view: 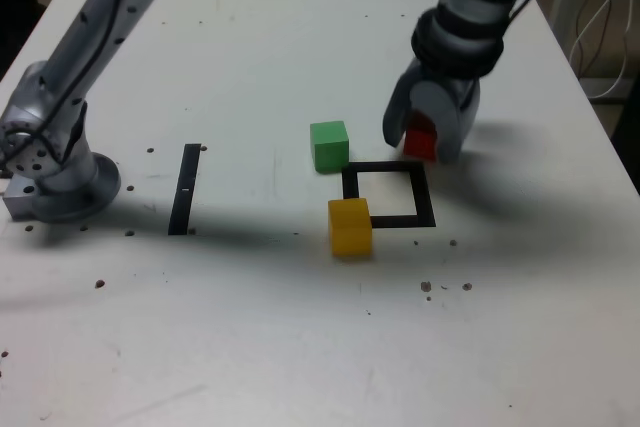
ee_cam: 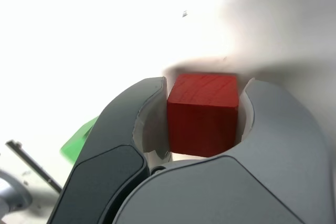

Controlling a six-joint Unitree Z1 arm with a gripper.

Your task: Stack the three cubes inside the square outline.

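My gripper [view: 424, 139] is shut on the red cube [view: 420, 139], just behind the far right corner of the square outline [view: 388, 196] in the exterior view. In the wrist view the red cube [ee_cam: 203, 114] sits pressed between both grey jaws of the gripper [ee_cam: 203, 109]. The green cube [view: 329, 144] rests on the table just beyond the outline's far left corner, and a sliver of the green cube [ee_cam: 79, 141] shows in the wrist view. The yellow cube [view: 350, 226] stands on the outline's near left corner. The outline's white middle holds nothing.
A straight black strip [view: 186, 188] lies on the white table toward the exterior view's left. The arm's grey base [view: 55, 172] stands at the far left edge. Small dark specks dot the tabletop [view: 300, 327].
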